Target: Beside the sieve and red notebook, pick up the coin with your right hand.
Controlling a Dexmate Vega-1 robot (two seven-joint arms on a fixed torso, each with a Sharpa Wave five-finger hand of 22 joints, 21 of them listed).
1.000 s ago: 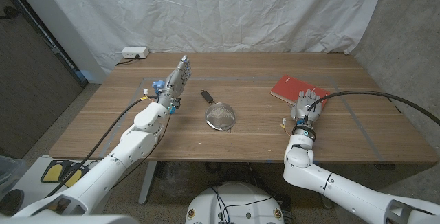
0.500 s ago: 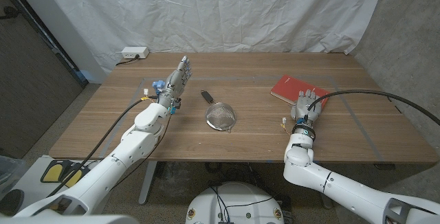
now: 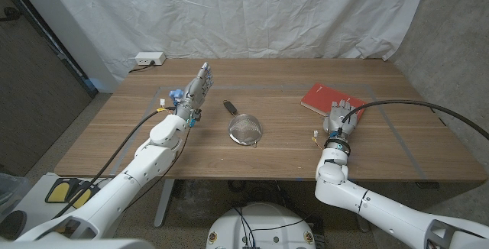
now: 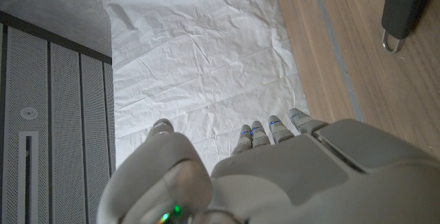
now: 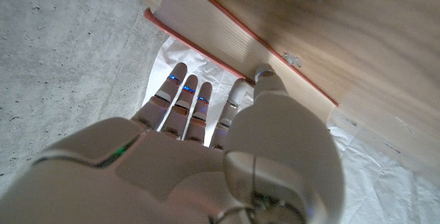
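Observation:
The red notebook [image 3: 325, 98] lies at the table's right, its page edge [image 5: 227, 38] close in the right wrist view. My right hand [image 3: 341, 118] sits just in front of it, fingers [image 5: 185, 100] stretched toward the book and holding nothing that I can see. The metal sieve [image 3: 246, 130] rests mid-table, its dark handle [image 3: 229, 107] pointing away; the handle's end [image 4: 405, 7] is also in the left wrist view. My left hand [image 3: 195, 88] stands left of the sieve, fingers straight and apart, empty. I cannot make out a coin.
A white power strip [image 3: 149, 59] sits at the table's far left corner by the white backdrop [image 3: 252, 12]. Bare wood [image 3: 397, 142] stretches right of my right hand, with more between the sieve and notebook.

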